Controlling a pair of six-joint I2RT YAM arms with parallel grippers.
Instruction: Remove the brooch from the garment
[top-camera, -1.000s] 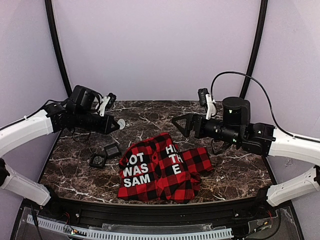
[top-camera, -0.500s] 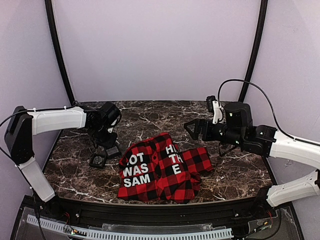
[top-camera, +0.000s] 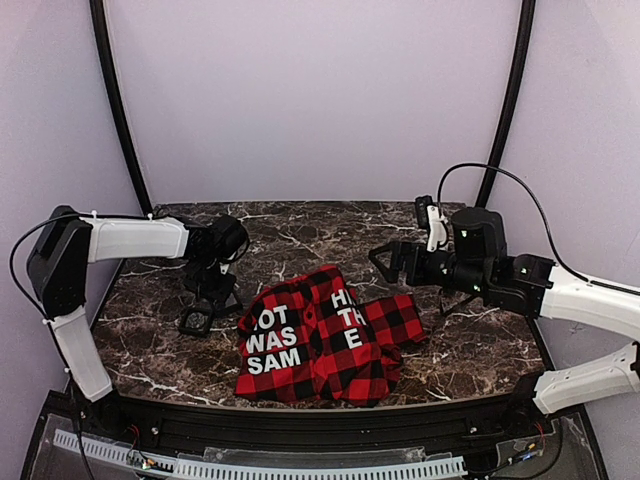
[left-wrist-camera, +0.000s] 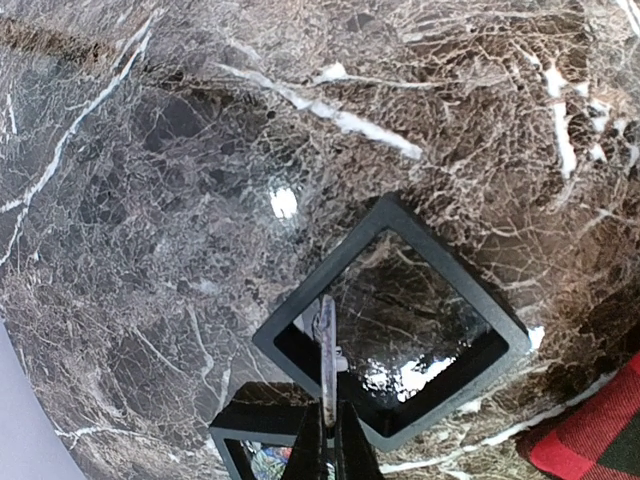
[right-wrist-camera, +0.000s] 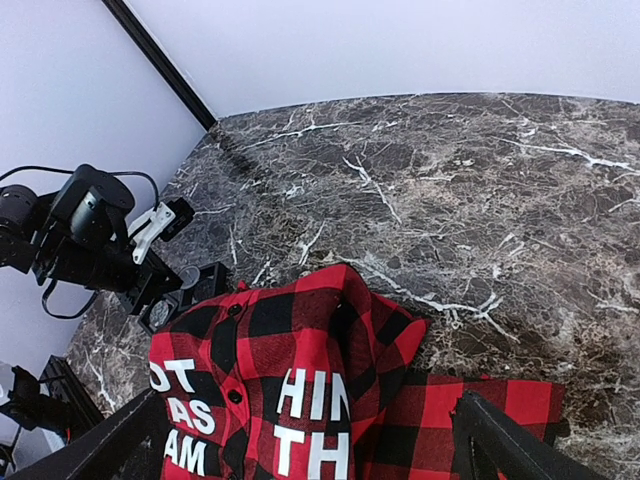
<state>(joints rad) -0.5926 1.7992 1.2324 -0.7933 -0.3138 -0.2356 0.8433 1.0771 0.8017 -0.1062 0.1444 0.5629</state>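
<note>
The red-and-black plaid garment (top-camera: 320, 335) with white letters lies crumpled on the marble table, front centre; it also shows in the right wrist view (right-wrist-camera: 300, 350). My left gripper (top-camera: 214, 288) (left-wrist-camera: 330, 412) is shut on the brooch (left-wrist-camera: 325, 335), a small pale disc seen edge-on, held just over a black square frame (left-wrist-camera: 440, 300), left of the garment. In the right wrist view the brooch (right-wrist-camera: 188, 277) shows as a round pale disc at the left gripper's tip. My right gripper (top-camera: 386, 258) (right-wrist-camera: 308, 405) is open and empty, above the garment's right part.
Two small black square frames (top-camera: 222, 298) (top-camera: 195, 320) lie on the table left of the garment; the second frame (left-wrist-camera: 250, 445) holds a colourful insert. Black rails run along the table's back corners and front edge. Bare marble (top-camera: 300, 225) lies behind the garment.
My left arm swung down from a raised spot, carrying the brooch to the black frames. My right gripper drew back to the right, away from the garment's middle.
</note>
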